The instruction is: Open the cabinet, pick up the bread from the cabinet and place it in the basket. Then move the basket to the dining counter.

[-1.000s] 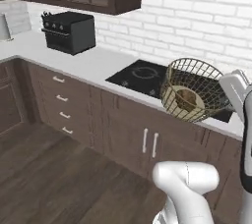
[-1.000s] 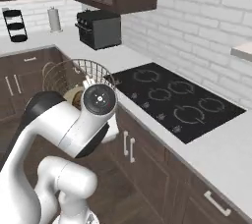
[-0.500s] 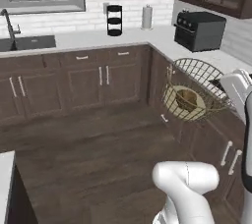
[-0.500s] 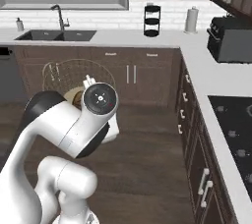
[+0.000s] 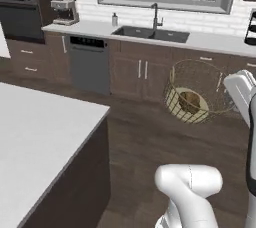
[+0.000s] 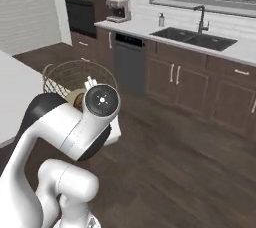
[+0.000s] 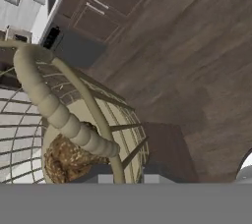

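The fingers are clamping shut on the rim of the basket point(image 5: 192, 94), carrying it in the air above the wooden floor point(image 5: 140, 137). The bread point(image 7: 69, 156) is sitting inside on the tan bottom. The wire looks light and stiff, so a rim hold is suiting it, though the loaf may be rolling loose. The dining worktop point(image 5: 40, 137) is lying nearby.

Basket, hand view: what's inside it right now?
The bread lies on the tan bottom of the basket, also seen in the left base view. The rim covers part of the loaf; its underside is hidden.
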Motion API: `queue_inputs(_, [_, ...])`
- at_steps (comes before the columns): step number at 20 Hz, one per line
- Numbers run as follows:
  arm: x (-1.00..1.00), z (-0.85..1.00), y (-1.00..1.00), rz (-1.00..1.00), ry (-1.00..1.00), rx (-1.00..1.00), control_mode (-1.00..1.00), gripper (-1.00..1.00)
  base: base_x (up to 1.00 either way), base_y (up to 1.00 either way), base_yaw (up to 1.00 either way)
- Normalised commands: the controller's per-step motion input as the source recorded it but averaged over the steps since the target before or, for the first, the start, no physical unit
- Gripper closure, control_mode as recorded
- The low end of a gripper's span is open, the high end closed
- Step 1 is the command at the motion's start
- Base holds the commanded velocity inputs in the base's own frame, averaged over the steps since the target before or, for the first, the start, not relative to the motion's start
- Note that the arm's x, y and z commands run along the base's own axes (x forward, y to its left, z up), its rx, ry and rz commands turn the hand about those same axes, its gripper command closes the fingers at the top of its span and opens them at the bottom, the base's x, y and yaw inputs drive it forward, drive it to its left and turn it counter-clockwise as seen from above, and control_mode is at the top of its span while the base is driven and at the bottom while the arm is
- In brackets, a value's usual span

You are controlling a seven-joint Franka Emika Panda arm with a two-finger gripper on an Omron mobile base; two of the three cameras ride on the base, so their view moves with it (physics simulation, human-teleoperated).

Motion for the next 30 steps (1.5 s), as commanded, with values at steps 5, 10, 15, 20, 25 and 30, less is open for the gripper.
queue_inputs(5, [0.0, 0.0, 0.0, 0.0, 0.0, 0.0, 1.0, 1.0, 0.02, 0.0, 1.0])
queue_inputs(10, [0.0, 0.0, 0.0, 0.0, 0.0, 0.0, 1.0, 1.0, 0.36, 0.0, 0.97])
queue_inputs(15, [0.0, 0.0, 0.0, 0.0, 0.0, 0.0, 1.0, 1.0, 0.98, -0.04, 0.57])
queue_inputs(20, [0.0, 0.0, 0.0, 0.0, 0.0, 0.0, 1.0, 1.0, 0.6, -0.24, 0.33])
queue_inputs(25, [0.0, 0.0, 0.0, 0.0, 0.0, 0.0, 1.0, 1.0, -0.14, -0.48, 0.39])
queue_inputs(30, [0.0, 0.0, 0.0, 0.0, 0.0, 0.0, 1.0, 1.0, -0.22, -0.23, 0.44])
